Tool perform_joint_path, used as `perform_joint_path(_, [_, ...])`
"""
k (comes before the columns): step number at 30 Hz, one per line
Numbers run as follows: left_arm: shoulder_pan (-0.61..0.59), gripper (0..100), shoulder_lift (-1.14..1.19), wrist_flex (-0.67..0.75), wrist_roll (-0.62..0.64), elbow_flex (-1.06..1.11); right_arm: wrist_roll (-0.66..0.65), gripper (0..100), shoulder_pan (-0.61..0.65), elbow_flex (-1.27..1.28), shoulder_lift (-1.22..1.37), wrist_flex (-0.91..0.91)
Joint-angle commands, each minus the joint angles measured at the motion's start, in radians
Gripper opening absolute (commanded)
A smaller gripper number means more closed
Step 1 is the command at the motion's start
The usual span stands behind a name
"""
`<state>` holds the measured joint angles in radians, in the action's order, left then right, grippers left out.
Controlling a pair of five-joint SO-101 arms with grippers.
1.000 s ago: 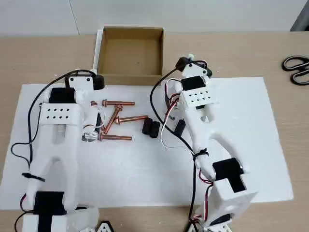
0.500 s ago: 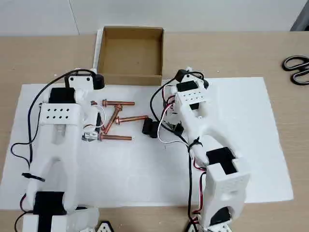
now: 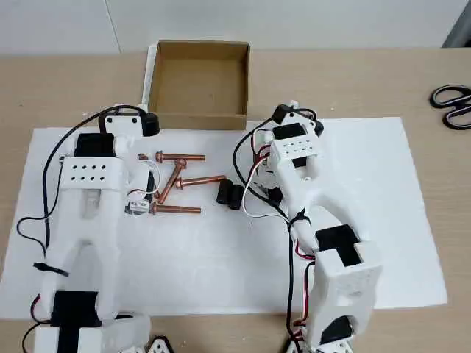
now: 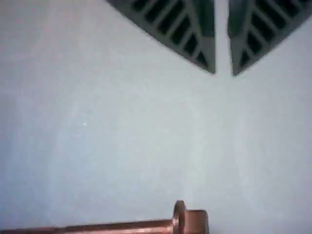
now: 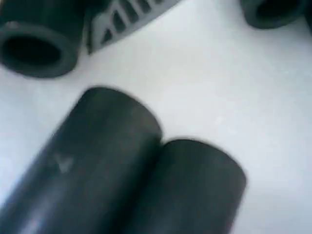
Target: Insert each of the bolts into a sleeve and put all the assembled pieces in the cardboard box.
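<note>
Several copper bolts (image 3: 180, 157) lie scattered on the white sheet (image 3: 368, 191) in front of the cardboard box (image 3: 199, 81), which stands open. My left gripper (image 3: 138, 200) is low over the sheet beside the head of the nearest bolt (image 3: 176, 209). In the left wrist view it (image 4: 223, 72) is shut with nothing in it, and that bolt's head (image 4: 191, 222) lies a short way off. Two black sleeves (image 3: 229, 195) lie side by side; my right gripper (image 3: 266, 190) hovers just right of them. The right wrist view shows this pair (image 5: 112, 161) close up, with two more sleeves (image 5: 36, 48) beyond.
Scissors (image 3: 452, 103) lie on the bare wooden table at the far right. The box sits at the sheet's back edge. Black and white cables hang from both arms near the parts. Open sheet extends to the right and to the front.
The right arm has folded back, drawing its wrist slightly nearer and lower over the sleeves. The left arm, the bolts and the sleeves have stayed put.
</note>
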<state>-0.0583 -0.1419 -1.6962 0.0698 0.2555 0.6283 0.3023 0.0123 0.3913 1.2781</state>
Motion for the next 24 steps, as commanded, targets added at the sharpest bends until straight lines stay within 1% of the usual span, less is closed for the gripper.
perform_joint_path(1, [-0.005, 1, -0.006, 0.015, -0.008, -0.004, 0.003, 16.4, 0.012, -0.046, 0.010, -0.012])
perform_joint_path(3, [-0.005, 1, -0.008, 0.015, -0.008, -0.004, 0.003, 13.6, 0.015, -0.046, -0.004, -0.004])
perform_joint_path(6, [-0.005, 1, -0.008, 0.015, -0.008, -0.004, -0.006, 2.4, 0.015, -0.046, -0.036, 0.012])
perform_joint_path(7, [-0.005, 1, -0.008, 0.015, -0.008, -0.004, -0.006, 0.0, 0.015, -0.046, -0.048, 0.019])
perform_joint_path(9, [-0.005, 1, -0.005, 0.015, -0.008, -0.004, -0.006, 2.0, 0.015, -0.046, -0.065, 0.048])
perform_joint_path(13, [-0.005, 1, -0.005, 0.015, -0.008, -0.004, -0.005, 0.2, 0.012, -0.046, -0.081, 0.091])
perform_joint_path(17, [-0.005, 1, -0.005, 0.015, -0.008, -0.004, -0.005, 0.3, 0.012, -0.046, -0.104, 0.131])
perform_joint_path(24, [-0.005, 1, -0.009, 0.015, -0.005, -0.005, -0.006, 0.3, 0.018, -0.046, -0.196, 0.148])
